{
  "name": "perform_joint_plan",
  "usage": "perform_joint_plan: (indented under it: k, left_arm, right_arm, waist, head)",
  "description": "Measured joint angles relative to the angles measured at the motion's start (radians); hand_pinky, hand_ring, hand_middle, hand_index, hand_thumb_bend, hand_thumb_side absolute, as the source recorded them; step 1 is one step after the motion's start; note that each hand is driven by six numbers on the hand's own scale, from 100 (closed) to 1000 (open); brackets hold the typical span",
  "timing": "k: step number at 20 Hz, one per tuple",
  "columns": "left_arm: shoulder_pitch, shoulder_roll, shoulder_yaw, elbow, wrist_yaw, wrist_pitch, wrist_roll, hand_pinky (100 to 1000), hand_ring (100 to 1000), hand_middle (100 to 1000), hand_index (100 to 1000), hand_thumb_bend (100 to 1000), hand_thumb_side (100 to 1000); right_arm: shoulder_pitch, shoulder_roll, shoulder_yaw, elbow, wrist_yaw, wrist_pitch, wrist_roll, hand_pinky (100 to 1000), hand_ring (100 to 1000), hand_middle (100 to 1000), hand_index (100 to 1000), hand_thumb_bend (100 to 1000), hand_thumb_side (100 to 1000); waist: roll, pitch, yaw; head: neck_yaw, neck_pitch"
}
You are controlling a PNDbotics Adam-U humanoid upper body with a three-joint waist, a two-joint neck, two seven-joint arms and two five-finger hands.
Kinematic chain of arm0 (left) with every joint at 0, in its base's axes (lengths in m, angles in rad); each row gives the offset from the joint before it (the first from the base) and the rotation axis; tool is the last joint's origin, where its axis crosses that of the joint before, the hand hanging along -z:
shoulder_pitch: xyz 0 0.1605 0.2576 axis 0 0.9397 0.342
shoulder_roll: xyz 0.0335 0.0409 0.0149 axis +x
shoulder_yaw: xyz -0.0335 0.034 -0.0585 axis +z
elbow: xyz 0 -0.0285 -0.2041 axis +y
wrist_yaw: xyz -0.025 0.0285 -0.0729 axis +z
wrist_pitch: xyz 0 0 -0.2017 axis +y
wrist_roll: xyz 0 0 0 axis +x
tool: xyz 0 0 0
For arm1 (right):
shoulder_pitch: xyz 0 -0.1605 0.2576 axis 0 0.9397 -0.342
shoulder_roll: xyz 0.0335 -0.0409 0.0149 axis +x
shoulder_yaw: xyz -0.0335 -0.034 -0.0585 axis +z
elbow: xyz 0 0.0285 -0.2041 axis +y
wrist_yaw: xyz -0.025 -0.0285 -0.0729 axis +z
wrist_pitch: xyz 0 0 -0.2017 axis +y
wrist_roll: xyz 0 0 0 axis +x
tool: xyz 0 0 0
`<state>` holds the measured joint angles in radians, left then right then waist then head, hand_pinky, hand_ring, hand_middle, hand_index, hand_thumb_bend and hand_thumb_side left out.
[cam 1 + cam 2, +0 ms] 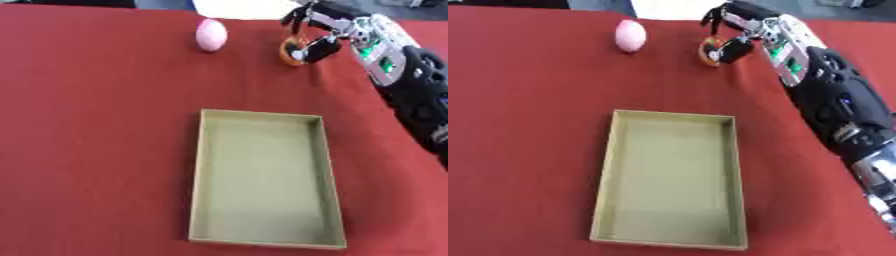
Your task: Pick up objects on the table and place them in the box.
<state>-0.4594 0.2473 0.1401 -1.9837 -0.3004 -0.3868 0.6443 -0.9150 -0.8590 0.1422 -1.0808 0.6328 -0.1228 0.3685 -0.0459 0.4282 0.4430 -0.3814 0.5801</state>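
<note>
box [262, 181], a shallow tan tray, sits open near the front middle of the red table [96, 150]. far behind it the right hand [319, 31] curls its fingers around a small orange object [292, 51] on the cloth. a pink egg-shaped object [211, 35] lies just to the left, apart from both.

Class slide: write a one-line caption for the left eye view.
Right hand curls around an orange object at the far edge of a red table, beside a pink egg-shaped object; box empty.
</note>
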Motion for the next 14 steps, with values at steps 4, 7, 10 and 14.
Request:
perform_joint_plan:
  k: [4,7,10,14]
  left_arm:
    - [-0.001,0.000,0.000,0.000,0.000,0.000,0.000,810,731,637,783,135,523]
    - [-0.001,0.000,0.001,0.000,0.000,0.000,0.000,810,730,636,782,136,522]
    - [-0.001,0.000,0.004,0.000,0.000,0.000,0.000,809,730,635,782,137,522]
    - [-0.001,0.000,0.005,0.000,0.000,0.000,0.000,809,730,635,782,140,520]
  right_arm:
    - [0.006,0.000,0.000,0.000,0.001,0.000,0.001,775,826,552,757,305,191]
    - [0.010,0.000,0.000,0.000,0.003,0.001,0.002,762,804,502,697,290,202]
    - [0.010,0.000,0.000,0.000,0.004,0.002,0.003,750,785,461,649,279,194]
    - [0.017,-0.001,-0.001,-0.006,-0.001,0.004,-0.004,722,748,392,570,216,167]
  waist:
    - [0.000,0.000,-0.004]
    - [0.001,0.000,-0.004]
    - [0.001,0.000,-0.004]
    - [0.001,-0.003,-0.004]
  head:
    - [0.000,0.000]
    - [0.000,0.001]
    - [0.001,0.006]
    - [0.001,0.009]
